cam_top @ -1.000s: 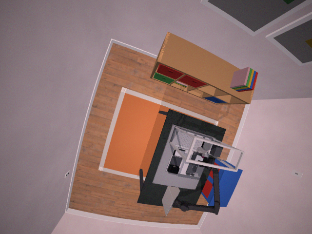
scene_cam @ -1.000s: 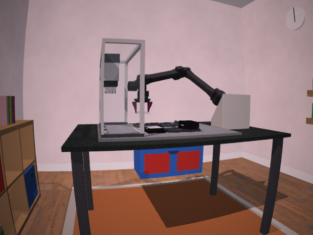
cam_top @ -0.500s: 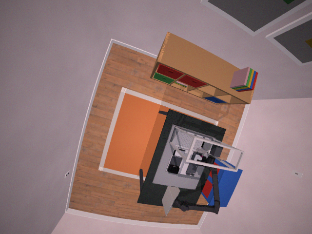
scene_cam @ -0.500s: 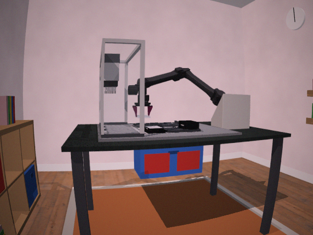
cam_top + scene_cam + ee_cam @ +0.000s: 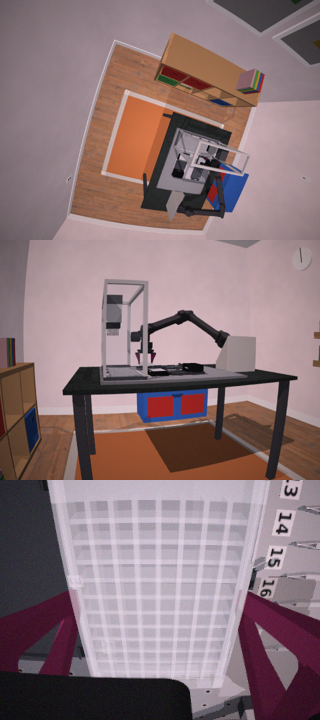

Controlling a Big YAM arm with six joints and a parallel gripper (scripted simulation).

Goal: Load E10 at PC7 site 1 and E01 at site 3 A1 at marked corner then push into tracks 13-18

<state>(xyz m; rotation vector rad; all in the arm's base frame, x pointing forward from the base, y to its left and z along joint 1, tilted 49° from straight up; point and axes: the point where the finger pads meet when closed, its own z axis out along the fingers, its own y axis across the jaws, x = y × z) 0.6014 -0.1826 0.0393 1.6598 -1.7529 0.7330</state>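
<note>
1. Our gripper (image 5: 160,640) holds a pale plate (image 5: 159,574) tight by its two long sides, up above the table (image 5: 263,378).
2. We see the plate's long way run straight out from us.
3. Track numbers (image 5: 288,490) lie to its right, so we think the carrier waits below.

Black four-legged table (image 5: 263,376) carries a flat grey deck plate (image 5: 222,374); a pale grey wedge-shaped housing (image 5: 236,353) sits at its 3 o'clock end.
</note>
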